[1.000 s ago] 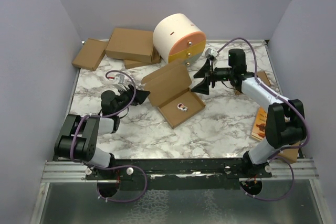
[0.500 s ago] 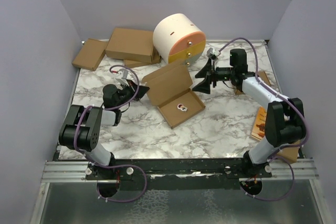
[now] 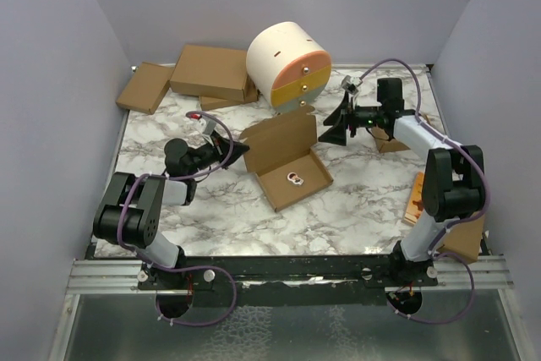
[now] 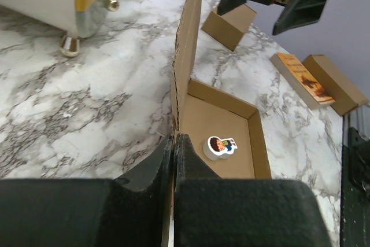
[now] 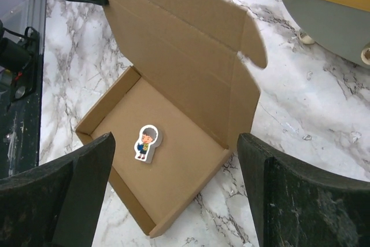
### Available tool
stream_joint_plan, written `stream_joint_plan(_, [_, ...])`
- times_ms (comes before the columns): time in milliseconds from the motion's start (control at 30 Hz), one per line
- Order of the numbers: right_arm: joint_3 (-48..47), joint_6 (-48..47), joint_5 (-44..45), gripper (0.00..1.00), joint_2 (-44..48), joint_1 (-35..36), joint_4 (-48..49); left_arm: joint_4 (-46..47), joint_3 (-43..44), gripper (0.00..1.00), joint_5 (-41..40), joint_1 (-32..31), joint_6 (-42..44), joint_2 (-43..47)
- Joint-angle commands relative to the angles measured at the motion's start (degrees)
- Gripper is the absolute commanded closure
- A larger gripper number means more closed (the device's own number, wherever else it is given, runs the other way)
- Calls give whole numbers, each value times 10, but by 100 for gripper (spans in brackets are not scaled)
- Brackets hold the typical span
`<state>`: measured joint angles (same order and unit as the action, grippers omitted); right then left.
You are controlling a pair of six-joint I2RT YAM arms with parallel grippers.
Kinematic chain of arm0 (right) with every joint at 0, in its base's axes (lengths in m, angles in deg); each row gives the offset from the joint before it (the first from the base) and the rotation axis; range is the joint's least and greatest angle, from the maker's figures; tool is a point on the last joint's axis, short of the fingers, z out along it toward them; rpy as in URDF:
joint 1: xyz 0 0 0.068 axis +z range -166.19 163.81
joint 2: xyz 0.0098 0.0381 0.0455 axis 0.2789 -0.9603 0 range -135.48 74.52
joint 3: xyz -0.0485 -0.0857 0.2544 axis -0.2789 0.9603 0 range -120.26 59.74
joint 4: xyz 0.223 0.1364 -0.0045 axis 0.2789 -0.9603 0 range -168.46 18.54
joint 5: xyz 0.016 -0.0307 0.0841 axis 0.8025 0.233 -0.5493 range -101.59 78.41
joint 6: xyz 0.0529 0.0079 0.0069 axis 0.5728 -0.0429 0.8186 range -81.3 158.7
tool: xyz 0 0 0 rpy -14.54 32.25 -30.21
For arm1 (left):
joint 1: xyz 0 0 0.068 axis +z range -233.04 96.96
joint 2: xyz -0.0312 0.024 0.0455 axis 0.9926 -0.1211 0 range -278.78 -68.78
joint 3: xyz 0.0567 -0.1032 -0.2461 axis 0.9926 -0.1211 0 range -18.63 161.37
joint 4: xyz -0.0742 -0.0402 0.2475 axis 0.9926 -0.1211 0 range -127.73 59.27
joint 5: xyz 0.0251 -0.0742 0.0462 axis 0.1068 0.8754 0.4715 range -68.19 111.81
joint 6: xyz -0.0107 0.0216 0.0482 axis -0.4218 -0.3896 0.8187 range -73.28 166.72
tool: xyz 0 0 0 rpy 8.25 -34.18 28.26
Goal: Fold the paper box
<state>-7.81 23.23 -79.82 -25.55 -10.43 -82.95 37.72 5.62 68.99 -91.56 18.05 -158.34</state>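
Note:
The paper box (image 3: 292, 177) is a brown cardboard mailer at mid table, its tray formed and its lid (image 3: 277, 141) raised nearly upright. A small white cartoon-boy figure (image 3: 293, 178) lies in the tray, also seen in the right wrist view (image 5: 147, 142). My left gripper (image 3: 241, 150) is shut on the lid's left edge (image 4: 184, 73); its fingers (image 4: 186, 154) pinch the cardboard. My right gripper (image 3: 336, 124) is open and empty, hovering just right of the lid.
A white and orange drum-shaped drawer unit (image 3: 289, 61) stands behind the box. Several flat brown cartons (image 3: 210, 72) lie at the back left. A small carton (image 3: 390, 137) sits under the right arm. A book-like item (image 3: 418, 199) and another carton (image 3: 463, 243) lie at the right edge.
My left gripper has swung the lid up from leaning back to nearly upright, moving right. My right gripper has drawn back to the right and down a little.

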Motion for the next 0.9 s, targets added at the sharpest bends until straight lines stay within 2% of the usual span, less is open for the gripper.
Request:
stream_joint_plan(0, [-26,-59,17,14,-4,-7,-48,37,8,100,68,-6,9,3])
stream_joint_plan(200, [-31,-63,38,14,-14,-10,-49,47,15,100,92,-9,4,4])
stream_joint_plan(533, [-35,-74,27,18,-35,-16,-59,140,13,100,139,-15,-58,-26])
stream_joint_plan(700, [-33,-95,5,26,-32,-17,-73,151,14,100,141,-15,-66,-33])
stream_joint_plan(867, [-36,-131,-10,42,-27,-17,-103,133,16,100,138,-15,-57,-29])
